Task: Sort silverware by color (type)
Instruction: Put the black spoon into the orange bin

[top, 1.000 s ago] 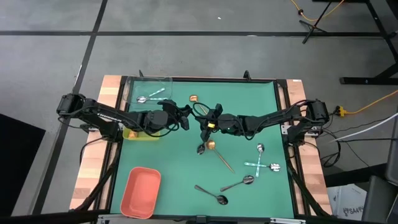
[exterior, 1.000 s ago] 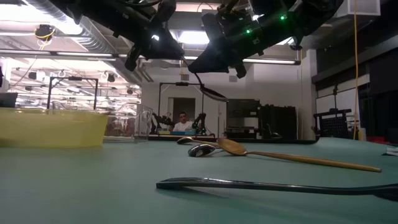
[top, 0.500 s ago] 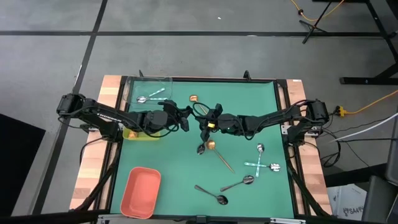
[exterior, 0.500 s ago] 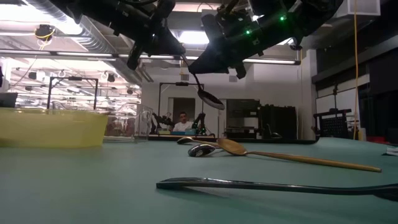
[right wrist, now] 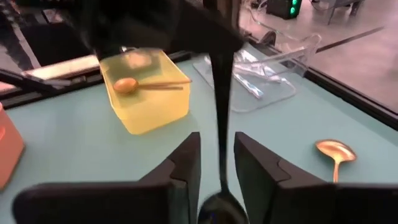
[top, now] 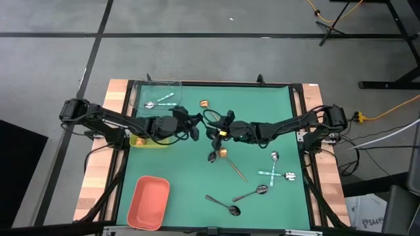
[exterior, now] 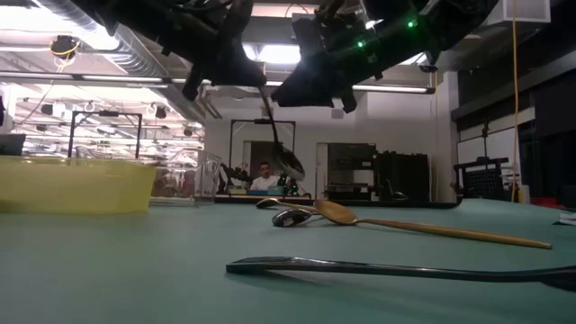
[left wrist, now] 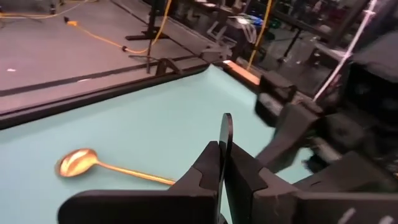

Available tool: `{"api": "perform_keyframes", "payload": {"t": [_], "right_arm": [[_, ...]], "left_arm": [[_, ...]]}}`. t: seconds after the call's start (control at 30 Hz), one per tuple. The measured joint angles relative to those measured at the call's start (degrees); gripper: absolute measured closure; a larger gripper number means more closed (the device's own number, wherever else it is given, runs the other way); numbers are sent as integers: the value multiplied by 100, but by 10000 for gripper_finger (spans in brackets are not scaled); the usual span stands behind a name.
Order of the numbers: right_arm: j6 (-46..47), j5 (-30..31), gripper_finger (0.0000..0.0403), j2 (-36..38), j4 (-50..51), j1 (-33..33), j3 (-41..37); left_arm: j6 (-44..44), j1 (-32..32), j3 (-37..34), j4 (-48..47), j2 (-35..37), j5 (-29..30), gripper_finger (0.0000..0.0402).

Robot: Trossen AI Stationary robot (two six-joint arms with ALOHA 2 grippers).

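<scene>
Two grippers meet above the middle of the green table (top: pixel 275 105). The left gripper (left wrist: pixel 225 163) has its fingers (left wrist: pixel 205 174) pressed together on the thin handle of a dark spoon (exterior: pixel 279 144), which hangs bowl-down below them, clear of the table. The right gripper (right wrist: pixel 216 163) stands just beside it with its fingers (right wrist: pixel 186 163) parted a little; the dark handle runs down through the gap between them, and whether either finger touches it cannot be told.

Counted from above, the other loose spoons are these. Two gold spoons: one long-handled gold spoon (top: pixel 230 160) lies on the table below the grippers, and a small gold spoon (top: pixel 204 103) lies beyond the left fingers. Three dark spoons: one (top: pixel 212 157) touching the gold bowl, one (top: pixel 223 205) and one (top: pixel 252 193) at the near edge. Two silver spoons (top: pixel 274 164) lie crossed off to the right.

There are three trays: a clear tray (right wrist: pixel 292 56) holding silver spoons whose number cannot be told, a yellow tray (right wrist: pixel 146 93) with at least two gold spoons (right wrist: pixel 146 84) in it, and a salmon tray (top: pixel 148 203).
</scene>
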State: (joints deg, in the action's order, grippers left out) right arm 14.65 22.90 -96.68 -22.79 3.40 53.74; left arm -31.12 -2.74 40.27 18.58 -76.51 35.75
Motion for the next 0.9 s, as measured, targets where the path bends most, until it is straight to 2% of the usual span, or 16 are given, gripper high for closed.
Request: {"api": "perform_keyframes", "payload": {"t": [0.17, 0.33, 0.47, 0.57, 0.63, 0.8, 0.9], "right_arm": [[2, -12, 309, 1, 204, -2, 0], [0, -732, 309, 201, 206, -4, -2], [-31, -1085, 309, 366, 339, -2, -2], [-154, -1099, 309, 431, 482, -4, -2], [-162, -1097, 309, 433, 542, -4, -2], [-164, -1097, 309, 433, 618, -4, -2], [-166, -1099, 309, 433, 646, -4, -4]], "left_arm": [[-7, -1, 4, -402, 472, -595, 401], [-689, -4, 4, -1572, 1272, -1338, 401], [-1714, -4, 4, -2476, 1981, -2401, 401], [-2485, -75, 7, -3132, 2437, -3356, 400], [-2900, -257, 7, -3530, 2614, -3752, 398], [-3579, -1018, 7, -4166, 2720, -3901, 398], [-3628, -1507, 7, -4281, 2695, -4104, 398]]}}
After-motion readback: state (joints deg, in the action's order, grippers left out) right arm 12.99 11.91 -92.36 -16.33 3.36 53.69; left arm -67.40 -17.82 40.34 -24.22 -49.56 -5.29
